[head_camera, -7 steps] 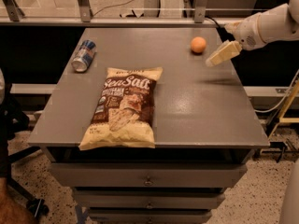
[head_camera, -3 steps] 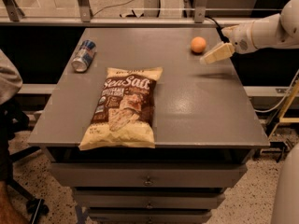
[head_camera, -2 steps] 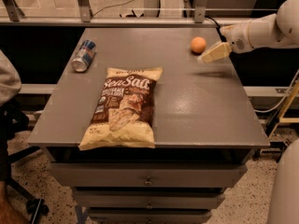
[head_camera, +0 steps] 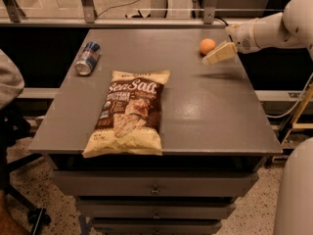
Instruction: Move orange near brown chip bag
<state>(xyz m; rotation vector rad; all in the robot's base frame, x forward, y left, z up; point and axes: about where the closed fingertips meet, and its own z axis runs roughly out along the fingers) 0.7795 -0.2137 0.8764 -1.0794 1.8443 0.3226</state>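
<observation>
The orange (head_camera: 207,46) sits on the grey table (head_camera: 195,106) near the far right. The brown chip bag (head_camera: 128,112) lies flat at the front left of the table, with "Sea Salt" lettering on it. My gripper (head_camera: 213,58) reaches in from the right on a white arm (head_camera: 274,31). Its pale fingers hover just right of and below the orange, close to it. The orange is far from the bag.
A blue and silver can (head_camera: 87,58) lies on its side at the table's far left. A rail with posts (head_camera: 146,21) runs behind the table. Drawers (head_camera: 154,187) sit under the tabletop. A person's shoulder (head_camera: 10,82) is at the left edge.
My gripper has moved left and slightly down toward the orange, from well right of it to beside it. The orange, bag and can have not moved.
</observation>
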